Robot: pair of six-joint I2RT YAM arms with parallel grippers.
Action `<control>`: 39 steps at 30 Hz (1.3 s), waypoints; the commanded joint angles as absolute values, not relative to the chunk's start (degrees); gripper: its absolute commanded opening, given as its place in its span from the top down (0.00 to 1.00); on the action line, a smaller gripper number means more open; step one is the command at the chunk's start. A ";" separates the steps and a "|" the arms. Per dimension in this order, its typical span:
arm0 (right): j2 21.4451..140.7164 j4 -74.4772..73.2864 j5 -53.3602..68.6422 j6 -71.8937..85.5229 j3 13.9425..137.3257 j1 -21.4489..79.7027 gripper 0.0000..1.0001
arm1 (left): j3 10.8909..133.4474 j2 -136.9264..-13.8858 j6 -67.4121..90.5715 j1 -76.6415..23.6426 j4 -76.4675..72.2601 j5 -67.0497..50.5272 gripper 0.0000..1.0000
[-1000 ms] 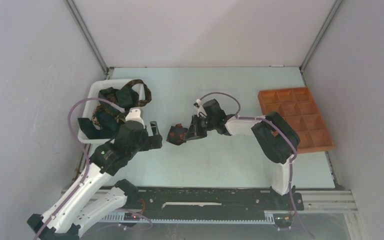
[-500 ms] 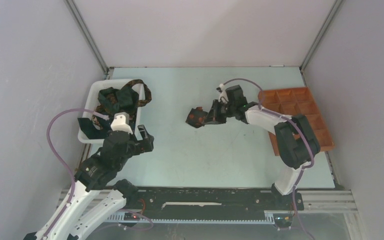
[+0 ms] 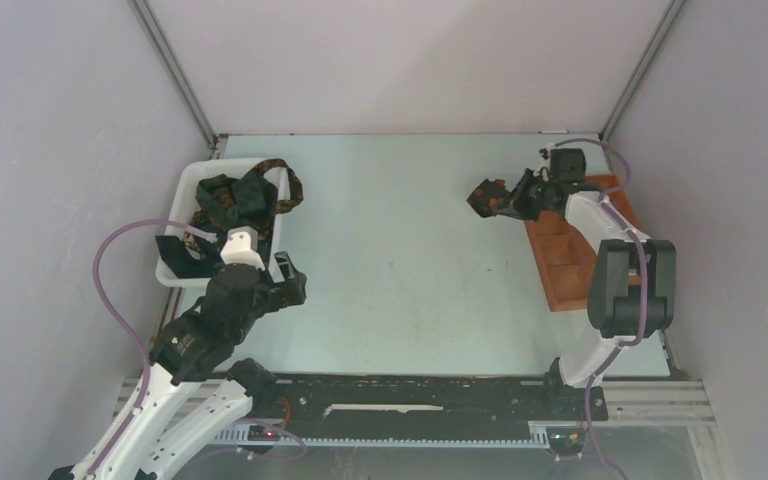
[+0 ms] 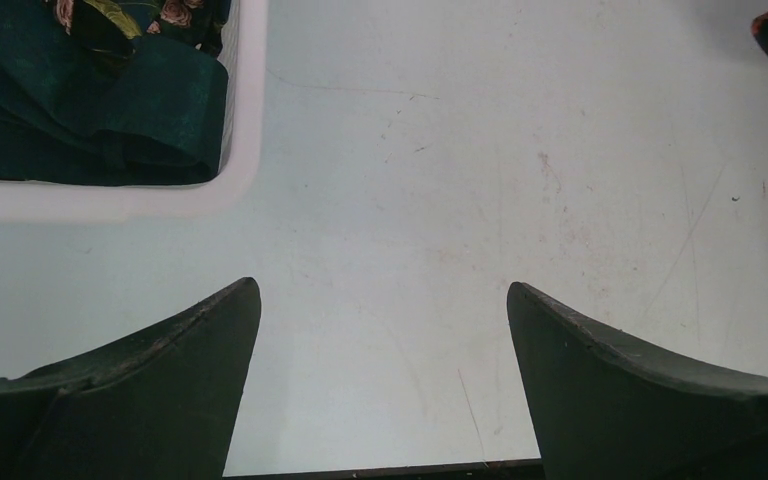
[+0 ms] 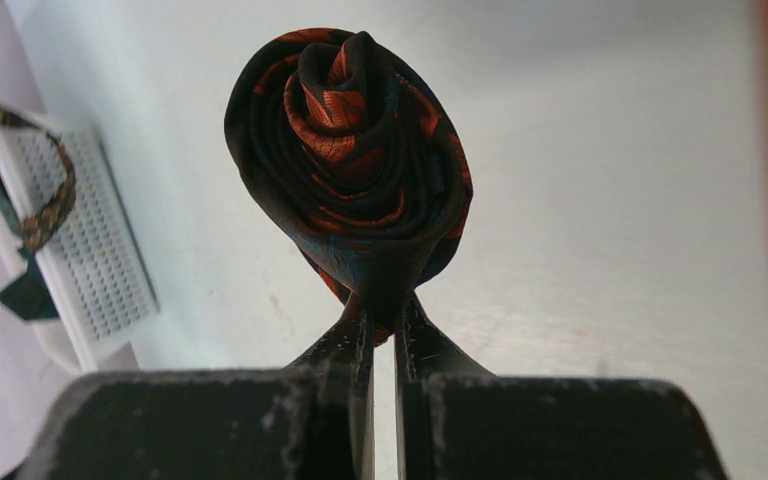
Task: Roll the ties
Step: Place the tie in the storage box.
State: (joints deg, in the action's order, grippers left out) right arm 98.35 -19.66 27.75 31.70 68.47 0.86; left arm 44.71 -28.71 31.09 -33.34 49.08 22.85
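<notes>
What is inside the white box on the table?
Unrolled ties, dark green and brown-patterned, heaped in the white box; one loops over its far rim. The box's bottom and anything under the heap are covered.

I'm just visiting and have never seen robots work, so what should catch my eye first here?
Most striking is the rolled tie, a tight dark spiral with orange-red pattern, pinched in the right gripper at the table's far right, close to the orange-brown tray. On the left, a white bin holds a heap of loose ties. The left gripper hangs open and empty over bare table beside it.
</notes>
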 commanded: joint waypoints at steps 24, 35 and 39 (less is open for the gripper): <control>111.05 -35.62 12.04 31.16 91.66 -14.03 1.00 | 43.77 -26.54 32.34 -33.13 48.95 23.83 0.00; 117.05 -38.51 12.62 30.47 95.27 -11.32 1.00 | 43.71 -26.11 32.34 -33.13 48.95 23.95 0.00; 120.18 -40.07 12.07 30.33 98.02 -10.75 1.00 | 43.66 -25.77 32.49 -33.13 48.91 24.11 0.00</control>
State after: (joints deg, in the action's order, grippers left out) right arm 117.56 -38.72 12.23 30.98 93.86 -11.55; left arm 43.81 -26.46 31.62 -33.34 49.47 23.42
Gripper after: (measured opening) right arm 0.038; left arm 0.996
